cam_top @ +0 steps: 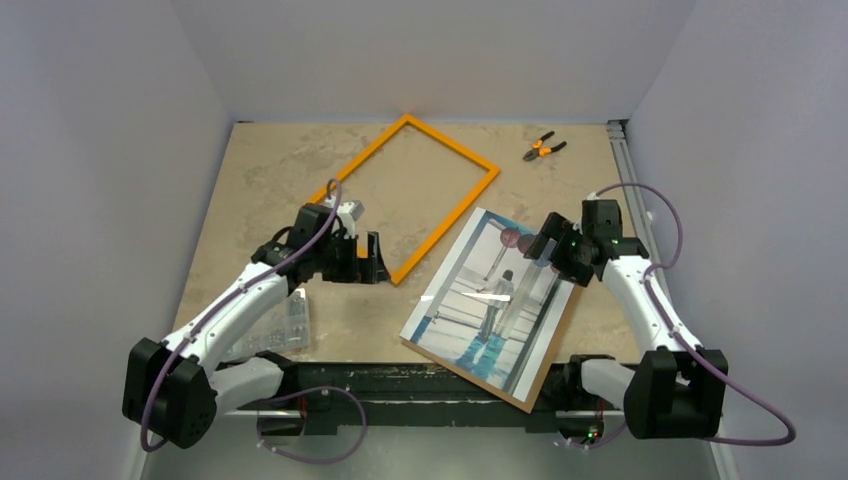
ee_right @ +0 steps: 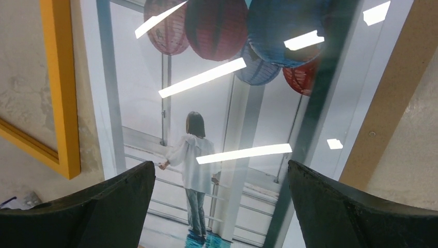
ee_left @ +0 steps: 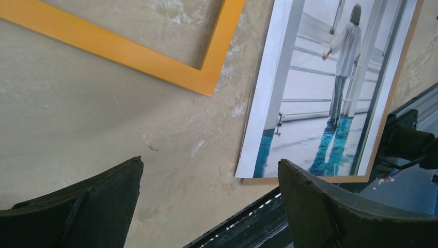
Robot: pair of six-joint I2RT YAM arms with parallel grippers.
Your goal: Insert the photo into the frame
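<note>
The frame (cam_top: 452,142), a thin orange rectangle, lies flat at the back middle of the table, with bare table inside it. The photo (cam_top: 495,300) lies face up at the front right on a brown backing board (cam_top: 548,352) that shows along its right and near edges. My left gripper (cam_top: 378,258) hovers open at the frame's near corner (ee_left: 124,49), left of the photo (ee_left: 310,103), with nothing between its fingers (ee_left: 210,161). My right gripper (cam_top: 541,246) hangs open over the photo's far right part (ee_right: 206,103), its fingers empty (ee_right: 221,164). The frame's edge (ee_right: 59,88) shows to its left.
Orange-handled pliers (cam_top: 543,149) lie at the back right. A clear plastic piece (cam_top: 285,325) rests by the left arm. A metal rail (cam_top: 625,165) runs along the right wall. A black rail (cam_top: 400,380) edges the table's front. Pale walls close in three sides.
</note>
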